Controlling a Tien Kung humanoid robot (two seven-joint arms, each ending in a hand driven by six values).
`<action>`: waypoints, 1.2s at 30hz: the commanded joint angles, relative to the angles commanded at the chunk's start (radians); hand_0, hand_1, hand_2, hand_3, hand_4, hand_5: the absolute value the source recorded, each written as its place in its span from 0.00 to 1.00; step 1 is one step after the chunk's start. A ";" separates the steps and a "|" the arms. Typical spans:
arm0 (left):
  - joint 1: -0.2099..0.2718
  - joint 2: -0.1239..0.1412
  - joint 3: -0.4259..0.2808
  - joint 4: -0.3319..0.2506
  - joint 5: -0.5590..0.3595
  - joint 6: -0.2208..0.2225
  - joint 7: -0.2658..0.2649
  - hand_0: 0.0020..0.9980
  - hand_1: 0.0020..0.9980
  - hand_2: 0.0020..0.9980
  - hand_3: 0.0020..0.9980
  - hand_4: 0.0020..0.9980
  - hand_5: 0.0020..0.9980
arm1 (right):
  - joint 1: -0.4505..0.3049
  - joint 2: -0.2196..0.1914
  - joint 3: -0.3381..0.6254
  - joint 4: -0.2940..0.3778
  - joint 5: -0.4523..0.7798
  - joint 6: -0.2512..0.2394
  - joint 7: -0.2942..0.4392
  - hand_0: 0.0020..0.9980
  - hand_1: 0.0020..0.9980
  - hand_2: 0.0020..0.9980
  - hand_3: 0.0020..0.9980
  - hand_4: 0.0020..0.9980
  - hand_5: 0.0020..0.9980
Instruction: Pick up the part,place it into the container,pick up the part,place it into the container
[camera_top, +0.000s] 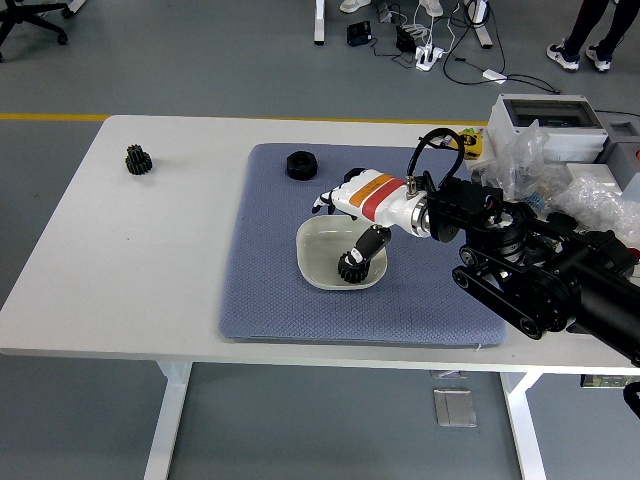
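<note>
The black gear (351, 266) lay in the white bowl (322, 243) on the blue mat (290, 290). The right hand (350, 200) hovered above with fingers (323, 201) spread, holding nothing. Placement looked done; next came drawing the right arm back.

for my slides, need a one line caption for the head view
Right hand open above the white container, a black gear lying inside it on the blue mat.
</note>
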 joint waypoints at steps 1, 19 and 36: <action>-0.001 0.000 0.001 0.000 -0.002 0.001 0.000 0.67 0.68 0.71 0.59 0.69 0.59 | -0.007 -0.001 0.016 -0.009 0.005 -0.025 -0.003 0.37 0.56 0.78 0.91 1.00 0.41; 0.001 -0.002 0.012 -0.002 -0.020 0.014 0.002 0.67 0.68 0.70 0.58 0.69 0.59 | -0.164 -0.136 0.224 -0.097 0.406 -0.233 -0.032 1.00 0.98 1.00 1.00 1.00 0.59; 0.002 -0.010 0.012 0.000 -0.022 0.013 -0.001 0.66 0.68 0.70 0.58 0.68 0.58 | -0.441 -0.310 0.538 0.080 1.118 -0.130 0.090 0.90 0.83 0.87 0.90 1.00 0.77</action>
